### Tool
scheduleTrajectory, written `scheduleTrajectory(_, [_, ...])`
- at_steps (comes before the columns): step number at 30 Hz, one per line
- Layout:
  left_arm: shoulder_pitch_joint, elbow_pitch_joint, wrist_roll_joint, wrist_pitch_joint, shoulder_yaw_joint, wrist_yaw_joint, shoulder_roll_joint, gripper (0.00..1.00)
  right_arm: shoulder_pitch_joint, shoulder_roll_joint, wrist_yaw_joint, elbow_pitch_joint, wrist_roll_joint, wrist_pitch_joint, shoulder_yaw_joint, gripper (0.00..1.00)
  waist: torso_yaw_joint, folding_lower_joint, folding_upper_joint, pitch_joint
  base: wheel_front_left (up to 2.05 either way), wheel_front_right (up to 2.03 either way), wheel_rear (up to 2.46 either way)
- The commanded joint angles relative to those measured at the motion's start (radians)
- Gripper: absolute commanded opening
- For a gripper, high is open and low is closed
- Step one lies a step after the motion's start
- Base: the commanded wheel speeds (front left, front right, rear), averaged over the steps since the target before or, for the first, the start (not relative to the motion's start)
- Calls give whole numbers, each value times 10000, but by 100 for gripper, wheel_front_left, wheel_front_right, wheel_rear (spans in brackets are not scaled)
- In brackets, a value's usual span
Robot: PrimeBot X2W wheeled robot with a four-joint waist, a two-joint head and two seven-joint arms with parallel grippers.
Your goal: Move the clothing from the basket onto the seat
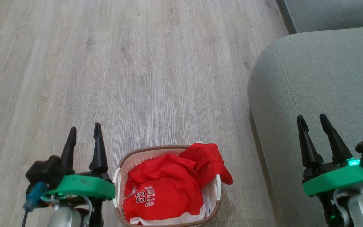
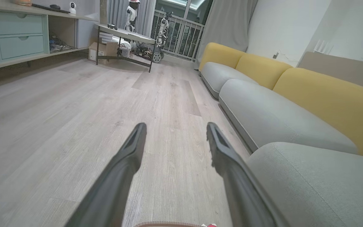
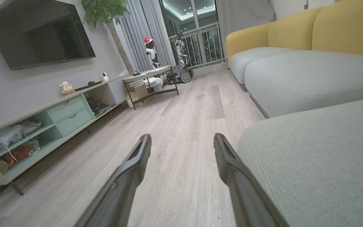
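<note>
Nothing is moved yet: I see the clothing [image 1: 165, 192] heaped in the basket [image 1: 120, 164] on the floor, just left of the seat [image 1: 314, 78]. My left gripper [image 1: 84, 134] and right gripper [image 1: 312, 121] hang spread and empty, so the whole transfer remains

From the head camera I see even, soft indoor light on the wooden floor [image 1: 137, 63]. There are no hard shadows, only a thin dark band where the seat [image 1: 320, 78] meets it. The clothing [image 1: 165, 195] is a very saturated red and its folds lose some detail. A small green lamp [image 1: 354, 162] glows with a little halo. The 2 wrist cameras are wide-angle, so straight lines lean and bend near the edges. Close to the lens, the left gripper [image 2: 175, 126] and the right gripper [image 3: 182, 136] look soft, while the far room is sharper. The ceiling strip light [image 3: 184, 8] at the far window is slightly overexposed.
</note>
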Motion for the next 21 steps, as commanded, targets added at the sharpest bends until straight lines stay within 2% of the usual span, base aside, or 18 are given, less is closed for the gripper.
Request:
scheduleTrajectory(1, [-503, -439, 337, -157, 168, 65, 145, 100, -524, -244, -1, -449, -297, -160, 216, 100, -3, -1, 0, 0, 0, 0, 0])
scheduleTrajectory(13, [-524, -713, 1728, -508, -7, 292, 156, 100, -559, -456, -2, -712, -1483, -514, 471, 100, -28, -1, 0, 20, 0, 0, 0])
scheduleTrajectory(21, [-519, -809, 2273, -651, -125, 404, 160, 100, -576, -557, -2, -826, -1962, -659, 572, 100, -39, -1, 0, 27, 0, 0, 0])
